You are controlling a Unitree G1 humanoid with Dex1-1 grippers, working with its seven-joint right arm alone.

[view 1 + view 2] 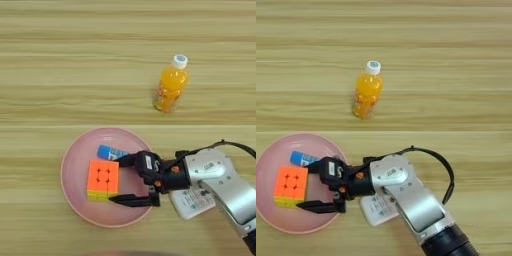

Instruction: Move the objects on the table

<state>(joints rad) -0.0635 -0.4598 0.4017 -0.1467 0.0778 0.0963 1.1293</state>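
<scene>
Wooden table (50,60): cube (103,179) and tube (111,152) lie on plate (75,200), just before the partly open hand (122,181); bottle (171,90) and remote (192,202) are right of the plate.

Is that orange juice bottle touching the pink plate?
Apart. The left eye view shows the bottle standing up the table from the plate, with bare wood plainly between them.

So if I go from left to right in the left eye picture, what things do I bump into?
Plate → cube → gripper → bottle → remote. The blue tube sits above the cube and overlaps it sideways, so I left it out.
</scene>
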